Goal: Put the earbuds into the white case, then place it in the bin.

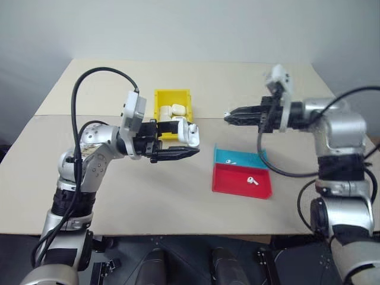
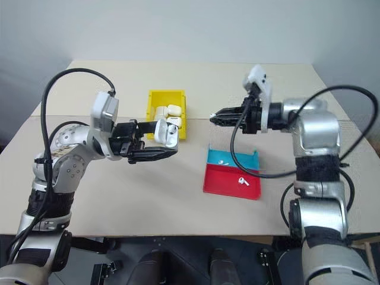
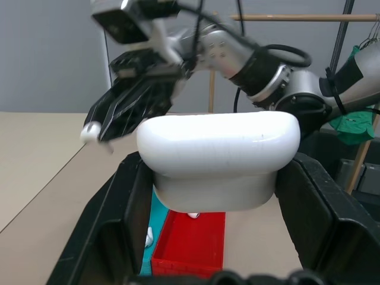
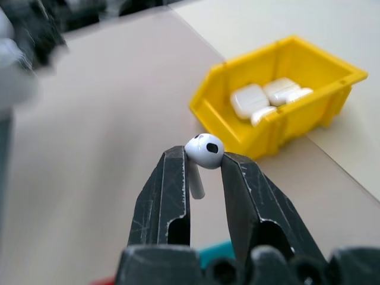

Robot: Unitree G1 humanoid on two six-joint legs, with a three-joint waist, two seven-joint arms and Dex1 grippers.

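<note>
My left gripper (image 1: pixel 187 141) is shut on a white case (image 1: pixel 189 133), held level above the table in front of the yellow bin (image 1: pixel 159 100). From the left wrist, the case (image 3: pixel 218 153) sits squarely between both fingers. My right gripper (image 1: pixel 228 117) points left toward it, shut on one earbud (image 4: pixel 205 151) pinched at the fingertips with its stem hanging down. A gap remains between the earbud (image 3: pixel 90 132) and the case. A second earbud (image 1: pixel 231 161) lies on the blue tray (image 1: pixel 243 156), and a third earbud (image 1: pixel 253 181) on the red tray (image 1: pixel 234 183).
Several white cases (image 1: pixel 172 111) lie inside the yellow bin. The blue and red trays sit one behind the other below my right gripper. Black cables hang from both arms. The tan table (image 1: pixel 148 196) ends at an edge close in front of me.
</note>
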